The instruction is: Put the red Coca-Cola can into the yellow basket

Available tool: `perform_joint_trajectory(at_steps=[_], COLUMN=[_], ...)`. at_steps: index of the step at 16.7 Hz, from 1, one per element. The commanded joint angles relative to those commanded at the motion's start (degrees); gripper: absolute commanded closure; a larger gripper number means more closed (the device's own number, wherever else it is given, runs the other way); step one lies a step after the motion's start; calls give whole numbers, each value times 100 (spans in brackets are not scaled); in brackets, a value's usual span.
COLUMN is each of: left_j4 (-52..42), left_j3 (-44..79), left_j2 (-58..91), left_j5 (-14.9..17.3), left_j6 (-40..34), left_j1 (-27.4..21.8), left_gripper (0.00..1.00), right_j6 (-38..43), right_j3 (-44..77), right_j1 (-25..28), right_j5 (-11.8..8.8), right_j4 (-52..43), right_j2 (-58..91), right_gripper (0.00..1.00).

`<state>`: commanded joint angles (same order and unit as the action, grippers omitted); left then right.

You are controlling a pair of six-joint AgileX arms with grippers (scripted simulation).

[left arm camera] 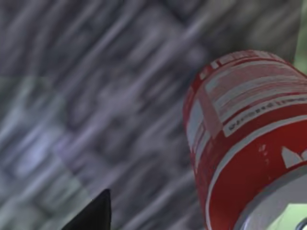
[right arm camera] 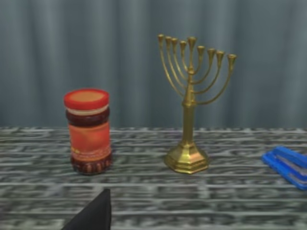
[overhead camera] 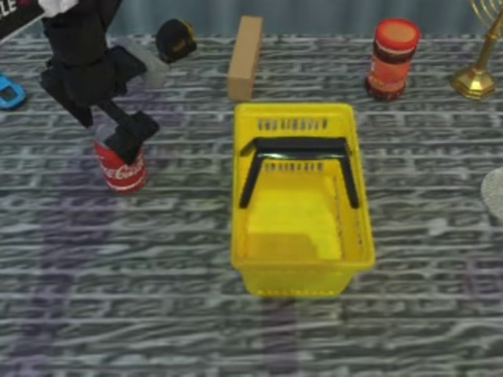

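Observation:
The red Coca-Cola can (overhead camera: 123,170) stands upright on the table at the left. My left gripper (overhead camera: 130,140) hangs right over its top and hides it in the top view. In the left wrist view the red Coca-Cola can (left arm camera: 249,143) fills one side, close to the camera. One dark fingertip (left arm camera: 93,215) shows well apart from it, so the gripper is open. The yellow basket (overhead camera: 244,236) sits in the table's middle, to the right of the can, with its black handles (overhead camera: 299,148) folded across its opening. Of my right arm only one fingertip (right arm camera: 96,214) shows.
Along the back stand a black tape measure (overhead camera: 175,39), a tan block (overhead camera: 245,56), an orange-red canister (overhead camera: 391,59) and a brass candelabrum (overhead camera: 478,75). A blue object (overhead camera: 9,93) lies at the left edge, and another blue object (right arm camera: 288,165) lies beyond the candelabrum (right arm camera: 188,105).

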<state>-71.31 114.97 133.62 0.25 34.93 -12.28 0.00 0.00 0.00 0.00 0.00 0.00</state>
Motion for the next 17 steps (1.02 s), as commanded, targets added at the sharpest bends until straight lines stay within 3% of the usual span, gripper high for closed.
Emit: perform_joint_trajectory(at_steps=[7, 17], left_j4=[592, 592], left_j3=[-499, -499], left_j2=[94, 94], left_j5=[1, 1], left_j6=[0, 0], left_j1=[-4, -4], left_gripper=[0, 75], right_j6=[0, 0], right_j3=[0, 0], right_j1=[0, 0], right_j5=[0, 0], right_j4=[0, 0], right_j2=[0, 0], right_gripper=[0, 0])
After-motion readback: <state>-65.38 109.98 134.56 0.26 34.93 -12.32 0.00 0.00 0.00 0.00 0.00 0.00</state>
